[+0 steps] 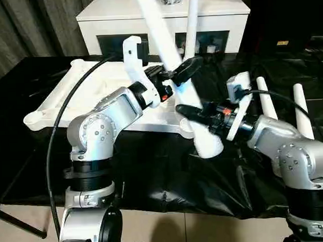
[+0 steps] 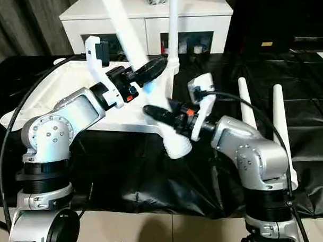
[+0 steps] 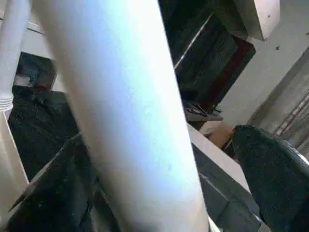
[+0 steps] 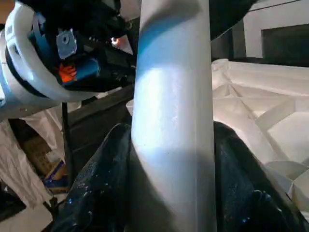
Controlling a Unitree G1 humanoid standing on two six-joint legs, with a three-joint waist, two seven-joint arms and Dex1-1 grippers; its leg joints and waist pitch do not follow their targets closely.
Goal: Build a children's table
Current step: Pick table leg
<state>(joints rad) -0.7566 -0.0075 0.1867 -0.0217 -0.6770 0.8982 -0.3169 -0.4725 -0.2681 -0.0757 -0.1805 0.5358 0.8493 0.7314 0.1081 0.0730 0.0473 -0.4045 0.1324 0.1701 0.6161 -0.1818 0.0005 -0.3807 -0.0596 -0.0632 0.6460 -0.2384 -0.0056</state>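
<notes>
Across a black plastic sheet [image 1: 153, 174] covering the work surface: an upturned white table top [image 1: 91, 86], ribbed underside up, one leg [image 1: 191, 24] standing upright in its far corner socket. Behind that table top, against grey curtains, a white cabinet [image 1: 163, 17] with dark glass doors, small dark items on its top too blurred to name. Beside the table top, on the robot's right, two spare white legs [image 1: 302, 113] lying side by side on the sheet. Below the sheet's near edge, pale floor tiles. No readable writing or brand marks anywhere.

Over the table top's near edge, a tilted white leg [image 1: 164, 41], its thick lower end just above the sheet. Right gripper [image 1: 196, 115] clamped around that lower part, black fingers pressing both sides. Left gripper [image 1: 181, 72] higher on the same leg, fingers spread with a gap beside the leg, released.
</notes>
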